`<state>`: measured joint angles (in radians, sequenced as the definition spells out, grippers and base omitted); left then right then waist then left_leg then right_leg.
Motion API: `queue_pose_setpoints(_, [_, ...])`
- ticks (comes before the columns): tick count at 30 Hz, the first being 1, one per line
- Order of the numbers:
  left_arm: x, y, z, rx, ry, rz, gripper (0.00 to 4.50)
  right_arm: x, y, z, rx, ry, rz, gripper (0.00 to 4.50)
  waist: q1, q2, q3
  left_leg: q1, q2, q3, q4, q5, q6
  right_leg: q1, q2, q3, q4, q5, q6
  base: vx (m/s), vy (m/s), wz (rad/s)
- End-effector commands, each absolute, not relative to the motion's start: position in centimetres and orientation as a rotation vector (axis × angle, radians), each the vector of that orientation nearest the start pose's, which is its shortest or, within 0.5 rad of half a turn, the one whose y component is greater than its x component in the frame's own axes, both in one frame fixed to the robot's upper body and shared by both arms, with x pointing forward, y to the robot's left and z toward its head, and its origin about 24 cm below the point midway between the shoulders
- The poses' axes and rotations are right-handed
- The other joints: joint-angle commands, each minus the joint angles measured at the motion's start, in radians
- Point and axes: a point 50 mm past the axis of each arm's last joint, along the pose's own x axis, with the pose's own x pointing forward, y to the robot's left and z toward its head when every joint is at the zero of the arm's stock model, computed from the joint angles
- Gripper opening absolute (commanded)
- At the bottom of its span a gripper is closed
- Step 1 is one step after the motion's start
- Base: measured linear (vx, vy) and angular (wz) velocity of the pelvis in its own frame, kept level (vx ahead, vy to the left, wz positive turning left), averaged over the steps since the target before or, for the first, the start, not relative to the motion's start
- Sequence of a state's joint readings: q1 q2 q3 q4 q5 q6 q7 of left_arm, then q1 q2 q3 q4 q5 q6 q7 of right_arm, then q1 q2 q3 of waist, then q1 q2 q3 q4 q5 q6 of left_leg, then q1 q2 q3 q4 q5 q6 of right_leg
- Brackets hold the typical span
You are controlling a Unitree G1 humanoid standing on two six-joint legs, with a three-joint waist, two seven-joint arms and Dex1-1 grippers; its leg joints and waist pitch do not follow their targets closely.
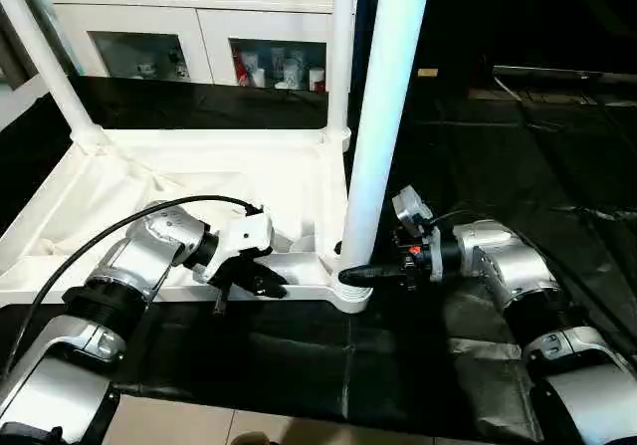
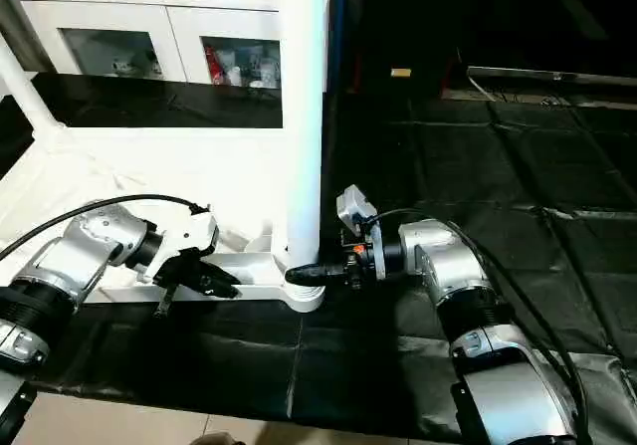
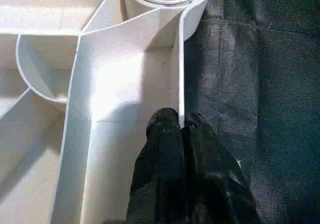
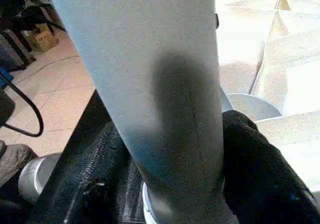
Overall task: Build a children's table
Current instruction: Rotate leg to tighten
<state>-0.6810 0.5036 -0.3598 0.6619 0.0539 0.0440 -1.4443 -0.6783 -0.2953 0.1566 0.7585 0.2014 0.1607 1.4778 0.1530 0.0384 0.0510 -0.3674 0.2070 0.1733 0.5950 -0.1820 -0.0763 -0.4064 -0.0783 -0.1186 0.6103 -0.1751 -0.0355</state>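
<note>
The right tool (image 1: 356, 276) sits low at the near right corner of the upturned tabletop (image 1: 199, 181), its two black fingers (image 4: 260, 179) on either side of the foot of a white leg (image 1: 383, 116) and pressed against it, so it is grasping that leg just above the corner socket (image 1: 350, 291). The leg stands upright in the socket and rises out of the top of the head view.

The left tool (image 1: 261, 284) is clenched on the thin near rim (image 3: 181, 83) of the tabletop, a little way along from that same corner; in the left wrist view the rim runs straight between the two fingertips (image 3: 165, 129), one inside the wall and one outside.

The tabletop lies underside up, with its ribs showing, on a black sheet (image 1: 478, 166) spread under the whole job (whether that covers a counter or the floor I cannot tell). Two more legs are up already: one at the far right corner (image 1: 343, 47) and one at the far left, leaning (image 1: 45, 57).

Behind it all stands a white cabinet (image 1: 199, 22) with glass doors and small items inside.
</note>
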Motion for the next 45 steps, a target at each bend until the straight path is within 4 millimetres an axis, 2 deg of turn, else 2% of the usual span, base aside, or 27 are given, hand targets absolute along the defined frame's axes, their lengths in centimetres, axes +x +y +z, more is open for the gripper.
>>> queue_pose_setpoints(1, [32.1, 16.5, 6.3, 0.539, 0.622, -1.436, 0.0, 32.0, -11.9, 6.4, 0.05, 0.334, 1.516, 2.24, -0.004, -0.012, -0.074, 0.009, 0.035, -0.006, -0.062, -0.145, 0.061, 0.056, -0.082, 0.062, -0.072, -0.263, -0.172, 0.0, 0.0, 0.0])
queue_pose_setpoints(4, [32.3, 16.2, 6.4, 0.494, 0.606, -1.4, 0.0, 32.4, -11.5, 5.9, 0.037, 0.321, 1.393, 2.19, -0.009, -0.014, -0.069, 0.011, 0.033, -0.007, -0.066, -0.169, 0.043, 0.055, -0.084, 0.06, -0.079, -0.331, -0.153, 0.0, 0.0, 0.0])
queue_pose_setpoints(6, [32.8, 15.5, 6.5, 0.44, 0.584, -1.338, 0.0, 32.8, -10.9, 5.5, 0.038, 0.317, 1.275, 2.12, -0.015, -0.013, -0.066, 0.013, 0.031, -0.006, -0.067, -0.185, 0.033, 0.052, -0.083, 0.061, -0.086, -0.37, -0.141, 0.0, 0.0, 0.0])
queue_pose_setpoints(7, [33.4, 14.8, 6.4, 0.391, 0.571, -1.254, 0.0, 33.2, -10.2, 5.2, 0.054, 0.325, 1.163, 2.09, -0.02, -0.014, -0.064, 0.013, 0.028, -0.007, -0.069, -0.194, 0.025, 0.054, -0.082, 0.06, -0.089, -0.402, -0.129, 0.0, 0.0, 0.0])
queue_pose_setpoints(9, [34.2, 14.1, 6.4, 0.359, 0.549, -1.156, 0.0, 33.6, -9.5, 4.9, 0.065, 0.341, 1.053, 2.04, -0.03, -0.015, -0.06, 0.023, 0.023, -0.01, -0.07, -0.226, 0.006, 0.05, -0.084, 0.055, -0.103, -0.479, -0.104, 0.0, 0.0, 0.0])
queue_pose_setpoints(12, [35.4, 13.0, 6.5, 0.306, 0.526, -1.005, 0.0, 34.3, -8.2, 4.5, 0.076, 0.357, 0.892, 2.01, -0.047, -0.017, -0.057, 0.026, 0.019, -0.013, -0.072, -0.263, 0.001, 0.052, -0.085, 0.049, -0.116, -0.543, -0.074, 0.0, 0.0, 0.0])
queue_pose_setpoints(14, [36.0, 12.2, 6.7, 0.28, 0.505, -0.936, 0.0, 34.6, -7.5, 4.4, 0.085, 0.357, 0.829, 2.0, -0.05, -0.015, -0.058, 0.025, 0.013, -0.012, -0.069, -0.258, 0.008, 0.052, -0.084, 0.048, -0.121, -0.554, -0.063, 0.0, 0.0, 0.0])
queue_pose_setpoints(16, [36.5, 11.6, 6.9, 0.267, 0.484, -0.884, 0.0, 34.8, -6.8, 4.5, 0.091, 0.357, 0.786, 2.0, -0.053, -0.018, -0.06, 0.025, 0.016, -0.013, -0.071, -0.246, 0.014, 0.052, -0.083, 0.05, -0.118, -0.521, -0.071, 0.0, 0.0, 0.0])
queue_pose_setpoints(19, [37.1, 10.2, 7.3, 0.262, 0.449, -0.82, 0.0, 35.3, -5.5, 4.7, 0.082, 0.35, 0.724, 2.0, -0.055, -0.015, -0.063, 0.025, 0.016, -0.012, -0.07, -0.238, 0.018, 0.05, -0.082, 0.052, -0.114, -0.481, -0.087, 0.0, 0.0, 0.0])
queue_pose_setpoints(21, [37.1, 9.7, 7.4, 0.259, 0.445, -0.824, 0.0, 35.5, -5.2, 4.9, 0.077, 0.337, 0.711, 2.0, -0.054, -0.018, -0.063, 0.021, 0.018, -0.011, -0.071, -0.22, 0.026, 0.053, -0.083, 0.055, -0.109, -0.439, -0.097, 0.0, 0.0, 0.0])
queue_pose_setpoints(23, [37.0, 9.4, 7.4, 0.262, 0.448, -0.832, 0.0, 35.5, -4.9, 5.1, 0.077, 0.323, 0.698, 2.66, -0.052, -0.019, -0.066, 0.017, 0.021, -0.01, -0.072, -0.194, 0.038, 0.056, -0.082, 0.059, -0.099, -0.372, -0.115, 0.0, 0.0, 0.0])
queue_pose_setpoints(25, [36.9, 9.7, 7.2, 0.279, 0.452, -0.852, 0.0, 35.4, -4.8, 5.2, 0.075, 0.306, 0.72, 2.68, -0.051, -0.018, -0.068, 0.013, 0.021, -0.01, -0.071, -0.176, 0.044, 0.06, -0.082, 0.06, -0.091, -0.322, -0.131, 0.0, 0.0, 0.0])
queue_pose_setpoints(28, [36.8, 9.9, 7.2, 0.277, 0.454, -0.862, 0.0, 35.3, -4.8, 5.3, 0.074, 0.291, 0.739, 3.08, -0.053, -0.015, -0.07, 0.01, 0.021, -0.01, -0.07, -0.154, 0.048, 0.064, -0.081, 0.06, -0.084, -0.269, -0.146, 0.0, 0.0, 0.0])
queue_pose_setpoints(29, [36.6, 10.2, 7.1, 0.26, 0.459, -0.882, 0.0, 35.3, -5.3, 5.2, 0.051, 0.268, 0.753, 3.08, -0.055, -0.017, -0.07, 0.01, 0.021, -0.008, -0.069, -0.152, 0.053, 0.064, -0.081, 0.061, -0.082, -0.244, -0.161, 0.0, 0.0, 0.0])
queue_pose_setpoints(33, [36.3, 11.2, 7.0, 0.28, 0.469, -0.911, 0.0, 35.1, -7.0, 5.0, 0.045, 0.242, 0.782, 3.52, -0.057, -0.016, -0.071, 0.004, 0.021, -0.008, -0.068, -0.141, 0.069, 0.069, -0.081, 0.061, -0.079, -0.217, -0.171, 0.0, 0.0, 0.0])
queue_pose_setpoints(35, [35.9, 12.1, 6.8, 0.309, 0.479, -0.954, 0.0, 34.7, -8.7, 4.9, 0.013, 0.232, 0.845, 3.66, -0.06, -0.015, -0.071, 0.002, 0.022, -0.009, -0.067, -0.141, 0.077, 0.071, -0.08, 0.059, -0.078, -0.21, -0.176, 0.0, 0.0, 0.0])
queue_pose_setpoints(36, [35.6, 12.5, 6.8, 0.321, 0.489, -0.982, 0.0, 34.6, -9.5, 4.9, -0.006, 0.235, 0.874, 3.66, -0.058, -0.009, -0.073, 0.003, 0.023, -0.009, -0.065, -0.139, 0.081, 0.069, -0.079, 0.058, -0.078, -0.206, -0.177, 0.0, 0.0, 0.0])
queue_pose_setpoints(38, [35.3, 12.9, 6.7, 0.343, 0.492, -1.022, 0.0, 34.4, -10.4, 5.0, -0.02, 0.238, 0.912, 3.93, -0.058, -0.01, -0.074, -0.002, 0.024, -0.009, -0.063, -0.128, 0.089, 0.072, -0.079, 0.058, -0.076, -0.186, -0.183, 0.0, 0.0, 0.0])
queue_pose_setpoints(40, [34.7, 13.5, 6.5, 0.372, 0.5, -1.104, 0.0, 34.2, -11.5, 5.5, -0.019, 0.231, 0.98, 4.01, -0.054, -0.007, -0.074, -0.001, 0.025, -0.006, -0.061, -0.125, 0.098, 0.072, -0.076, 0.058, -0.074, -0.161, -0.196, 0.0, 0.0, 0.0])
queue_pose_setpoints(41, [34.4, 13.8, 6.4, 0.385, 0.502, -1.136, 0.0, 34.2, -12.0, 5.8, -0.015, 0.226, 1.005, 4.15, -0.049, -0.002, -0.074, 0.007, 0.029, -0.005, -0.06, -0.14, 0.097, 0.064, -0.077, 0.059, -0.073, -0.157, -0.209, 0.0, 0.0, 0.0])
queue_pose_setpoints(44, [33.8, 14.3, 6.4, 0.394, 0.51, -1.214, 0.0, 34.0, -12.9, 6.4, -0.023, 0.218, 1.069, 4.36, -0.046, -0.003, -0.073, 0.005, 0.032, -0.007, -0.063, -0.161, 0.087, 0.066, -0.077, 0.058, -0.071, -0.164, -0.213, 0.0, 0.0, 0.0])
queue_pose_setpoints(45, [33.3, 14.7, 6.4, 0.4, 0.511, -1.276, 0.0, 33.9, -13.4, 6.7, -0.037, 0.224, 1.119, 4.36, -0.044, 0.001, -0.072, 0.007, 0.032, -0.008, -0.063, -0.169, 0.085, 0.065, -0.077, 0.058, -0.073, -0.175, -0.212, 0.0, 0.0, 0.0])
